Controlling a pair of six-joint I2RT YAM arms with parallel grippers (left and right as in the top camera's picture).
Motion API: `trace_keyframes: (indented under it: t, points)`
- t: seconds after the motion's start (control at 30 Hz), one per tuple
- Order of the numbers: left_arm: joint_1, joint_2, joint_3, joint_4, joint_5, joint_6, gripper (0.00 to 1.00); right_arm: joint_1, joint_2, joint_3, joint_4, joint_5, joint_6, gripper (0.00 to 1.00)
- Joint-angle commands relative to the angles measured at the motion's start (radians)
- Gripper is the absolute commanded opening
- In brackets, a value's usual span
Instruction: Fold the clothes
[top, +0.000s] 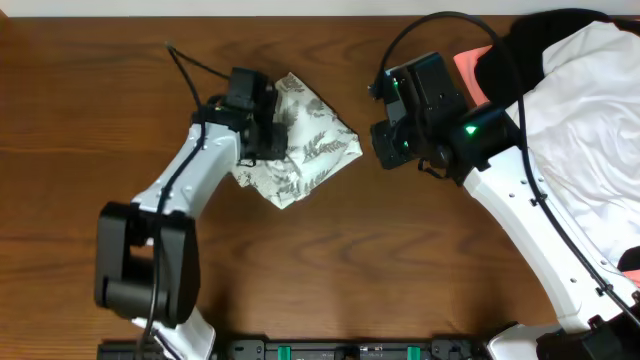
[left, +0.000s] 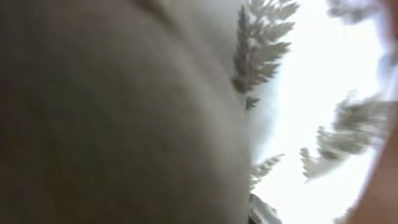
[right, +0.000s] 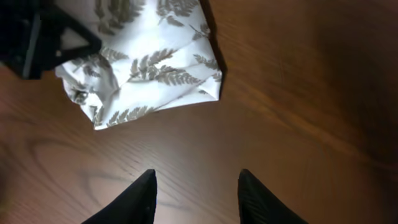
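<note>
The fern-print garment lies crumpled into a loose bundle on the wooden table, between my two grippers. Seen from overhead, its long axis runs roughly from the far side of the table toward my bases, leaning a little to the left at the near end. One pointed corner juts sideways toward my right gripper. The cloth is rumpled, not flat, with folds heaped along its left side.

My left gripper sits at the left edge of the garment, pushed into the heaped folds. Its fingers are hidden by the cloth, but they are pressed together with the fabric pinched between them. My left wrist camera sees only the fern print up close and out of focus.

My right gripper hangs off the garment's right side, just beyond the jutting corner and not touching it. Its two dark fingers are spread, with bare wood showing between them and nothing held. From that wrist, the corner of the garment lies ahead of the fingertips and to the left.

Well to the right of the fern-print garment, past my right arm, is a pile of other clothes. A plain white garment is spread widest, with a black garment and a coral-pink one at its far left end.
</note>
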Motion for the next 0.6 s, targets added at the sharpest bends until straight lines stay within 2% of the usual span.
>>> trace_keyframes:
  t: [0.0, 0.2, 0.27, 0.3, 0.37, 0.4, 0.43, 0.5, 0.57]
  points:
    - [0.016, 0.045, 0.0, -0.029, -0.032, -0.009, 0.06, -0.008, 0.0, 0.013, -0.004, 0.004, 0.005, 0.41]
    - [0.034, 0.052, 0.0, -0.099, -0.032, -0.008, 0.06, -0.008, 0.0, 0.013, -0.004, 0.009, 0.005, 0.4]
    - [0.039, 0.052, 0.0, -0.14, -0.032, -0.008, 0.1, -0.008, 0.0, 0.013, -0.004, 0.016, 0.005, 0.4]
    - [0.041, 0.052, 0.0, -0.159, -0.032, -0.008, 0.15, -0.008, 0.0, 0.013, -0.004, 0.019, 0.005, 0.4]
    - [0.041, 0.052, 0.0, -0.185, -0.032, -0.008, 0.31, -0.009, 0.0, 0.013, -0.004, 0.019, 0.005, 0.4]
    - [0.041, 0.052, 0.0, -0.19, -0.032, -0.008, 0.46, -0.008, 0.0, 0.013, -0.004, 0.019, 0.005, 0.39]
    - [0.041, 0.052, 0.0, -0.192, -0.032, -0.008, 0.56, -0.009, 0.0, 0.013, -0.004, 0.019, 0.005, 0.4]
    - [0.041, 0.052, 0.0, -0.192, -0.035, -0.008, 0.64, -0.008, 0.0, 0.013, -0.005, 0.019, 0.005, 0.4]
    - [0.041, 0.052, 0.0, -0.192, -0.04, -0.008, 0.78, -0.009, 0.0, 0.013, -0.008, 0.02, 0.005, 0.4]
